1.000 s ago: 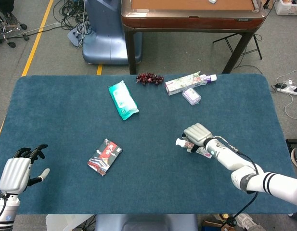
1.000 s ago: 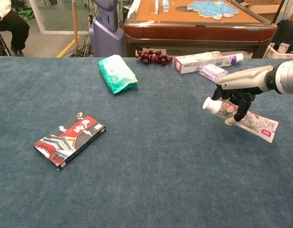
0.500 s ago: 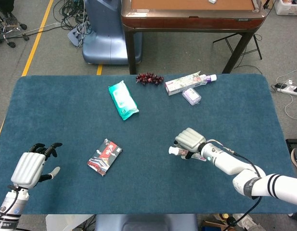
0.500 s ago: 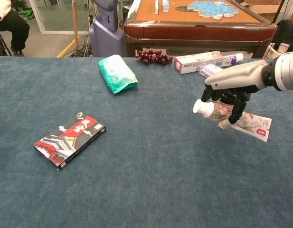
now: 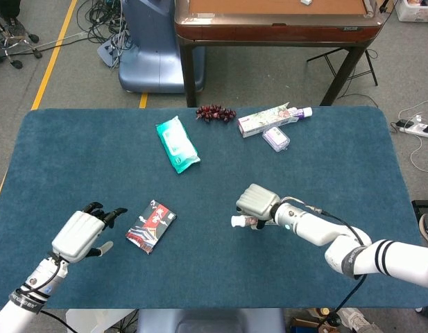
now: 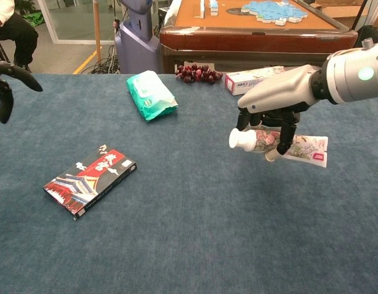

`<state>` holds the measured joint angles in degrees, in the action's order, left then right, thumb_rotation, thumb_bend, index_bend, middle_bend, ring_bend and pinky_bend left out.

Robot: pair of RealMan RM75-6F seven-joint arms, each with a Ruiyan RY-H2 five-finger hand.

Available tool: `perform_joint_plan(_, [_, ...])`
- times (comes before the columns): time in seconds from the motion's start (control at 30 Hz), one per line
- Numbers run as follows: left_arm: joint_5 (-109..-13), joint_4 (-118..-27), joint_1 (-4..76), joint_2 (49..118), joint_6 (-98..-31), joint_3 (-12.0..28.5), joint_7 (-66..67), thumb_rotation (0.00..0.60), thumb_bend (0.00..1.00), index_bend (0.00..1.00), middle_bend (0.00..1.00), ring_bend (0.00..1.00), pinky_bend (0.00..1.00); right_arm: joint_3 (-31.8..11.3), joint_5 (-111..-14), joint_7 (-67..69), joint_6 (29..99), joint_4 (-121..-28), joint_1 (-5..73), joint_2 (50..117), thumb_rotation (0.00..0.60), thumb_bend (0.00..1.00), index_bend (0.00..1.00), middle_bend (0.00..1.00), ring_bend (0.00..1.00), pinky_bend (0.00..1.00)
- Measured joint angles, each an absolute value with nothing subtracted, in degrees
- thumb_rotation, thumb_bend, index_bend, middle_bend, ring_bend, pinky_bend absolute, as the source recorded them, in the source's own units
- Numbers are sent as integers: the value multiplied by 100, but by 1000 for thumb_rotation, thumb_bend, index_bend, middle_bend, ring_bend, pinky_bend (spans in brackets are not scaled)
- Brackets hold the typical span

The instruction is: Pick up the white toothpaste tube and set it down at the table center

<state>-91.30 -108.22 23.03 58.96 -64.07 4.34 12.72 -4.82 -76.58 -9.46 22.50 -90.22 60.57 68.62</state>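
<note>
The right robot hand [image 6: 271, 113] grasps the white toothpaste tube [image 6: 280, 142] from above, fingers [image 6: 284, 131] curled down over its body, carrying it clear of the blue table [image 6: 195, 233] near the centre. The tube hangs roughly level beneath the palm, its cap pointing to nine o'clock and its flat crimped end trailing toward three o'clock; an overhand hold of this kind likely lets it be lowered flat. The left robot hand [image 5: 80, 232] hovers released and holding nothing at the table's eight o'clock edge, just beside a red and black packet [image 5: 151, 225]. A green wipes pack [image 5: 177, 144] lies toward eleven o'clock, well apart.
</note>
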Motion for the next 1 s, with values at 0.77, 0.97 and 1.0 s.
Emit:
perform_joint_plan(0.77, [-11004,-9528,3728,6600,-5998,296,1420,600,204,42,518,470,203,-455,-6511,-648,1097,-8684,7541,7284,600,1000,992,826,770,639])
perform_joint_plan(0.97, [-11457,-9120,4053,6696,-6025,232,1530,600,204,42,522,470,202,-321,-6165,-510,987,-8629,7979,7379,600,1000,994,828,773,639])
perform_joint_plan(1.0, [-11509,-9069,4104,6715,-6021,210,1544,600,204,42,522,470,203,-279,-6100,-483,978,-8614,8065,7401,600,1000,996,830,774,639])
